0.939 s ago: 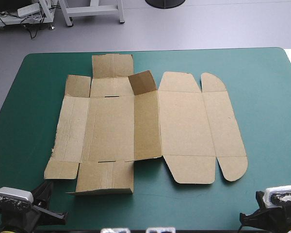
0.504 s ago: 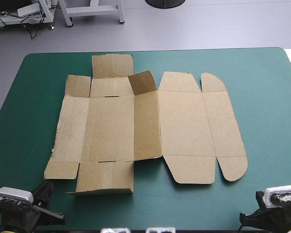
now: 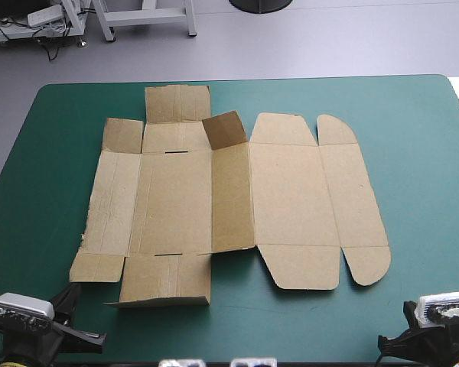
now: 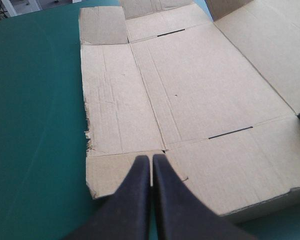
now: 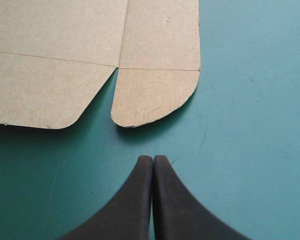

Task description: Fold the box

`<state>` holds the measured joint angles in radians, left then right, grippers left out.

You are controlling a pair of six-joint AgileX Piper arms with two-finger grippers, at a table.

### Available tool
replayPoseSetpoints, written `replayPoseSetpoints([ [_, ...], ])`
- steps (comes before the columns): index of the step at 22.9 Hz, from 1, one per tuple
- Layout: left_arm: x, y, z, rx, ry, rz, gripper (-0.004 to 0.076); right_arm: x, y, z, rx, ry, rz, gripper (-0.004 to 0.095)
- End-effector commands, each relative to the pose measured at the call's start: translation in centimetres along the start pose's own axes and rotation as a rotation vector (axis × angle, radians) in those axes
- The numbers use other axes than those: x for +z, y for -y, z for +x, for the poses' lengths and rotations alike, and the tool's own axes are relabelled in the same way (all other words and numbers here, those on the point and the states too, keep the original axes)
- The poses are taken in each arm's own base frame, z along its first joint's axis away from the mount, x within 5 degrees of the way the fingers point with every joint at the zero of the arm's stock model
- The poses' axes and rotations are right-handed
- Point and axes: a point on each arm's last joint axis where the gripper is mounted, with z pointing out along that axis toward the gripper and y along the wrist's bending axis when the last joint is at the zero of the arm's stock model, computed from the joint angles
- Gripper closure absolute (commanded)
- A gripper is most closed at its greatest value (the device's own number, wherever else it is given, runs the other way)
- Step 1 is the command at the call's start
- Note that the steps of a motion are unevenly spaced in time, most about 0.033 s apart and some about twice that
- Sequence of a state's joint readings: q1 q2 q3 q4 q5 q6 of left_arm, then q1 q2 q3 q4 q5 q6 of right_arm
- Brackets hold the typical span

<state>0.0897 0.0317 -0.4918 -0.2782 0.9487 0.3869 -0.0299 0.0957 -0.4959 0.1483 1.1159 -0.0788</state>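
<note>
The brown box lies as a cut sheet spread almost flat across the middle of the teal-green table. One small flap at its far side stands raised. The near-left flap lifts slightly off the cover. My left gripper is shut, its black tips just short of the box's near-left corner flap. My right gripper is shut too, over bare cover a little short of the rounded corner flap. Neither gripper touches the board.
Bare teal-green cover surrounds the sheet on the right, left and near sides. The table's near edge runs just behind both grippers. The left gripper shows in the high view at the near-left corner.
The left arm has shifted very slightly near the front edge. The box and the right arm look the same.
</note>
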Motion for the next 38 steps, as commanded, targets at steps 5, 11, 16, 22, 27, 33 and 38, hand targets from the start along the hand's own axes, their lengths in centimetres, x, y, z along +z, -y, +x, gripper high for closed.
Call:
replayPoseSetpoints([
  [5, 0.8, -1.7, -5.8, 0.0, 0.122, -0.053, 0.0734, -0.3, 0.0, -1.1, -0.002, 0.065, 0.004, 0.0921],
  [11, 6.2, -4.8, -11.6, -0.006, 0.001, -0.078, 0.0734, -0.3, 0.0, -1.1, -0.001, 0.065, 0.002, 0.0921],
  [16, 12.4, -7.4, -13.8, -0.078, -0.152, -0.124, 0.0734, -0.3, 0.1, -1.1, -0.005, 0.065, 0.01, 0.0921],
  [22, 16.6, -10.5, -13.9, -0.076, -0.382, -0.254, 0.0733, -0.3, 0.2, -1.1, -0.014, 0.067, 0.027, 0.0921],
  [27, 17.8, -13.7, -11.8, -0.278, -0.478, -0.187, 0.0714, -0.3, 0.7, -1.1, -0.04, 0.063, 0.077, 0.0921],
  [33, 18.0, -17.1, -9.2, -0.553, -0.476, 0.055, 0.0715, -0.4, 0.8, -1.1, -0.052, 0.066, 0.098, 0.0921],
  [38, 20.4, -17.6, -6.2, -0.696, -0.558, 0.381, 0.0715, -0.4, 0.9, -1.1, -0.052, 0.066, 0.1, 0.0921],
])
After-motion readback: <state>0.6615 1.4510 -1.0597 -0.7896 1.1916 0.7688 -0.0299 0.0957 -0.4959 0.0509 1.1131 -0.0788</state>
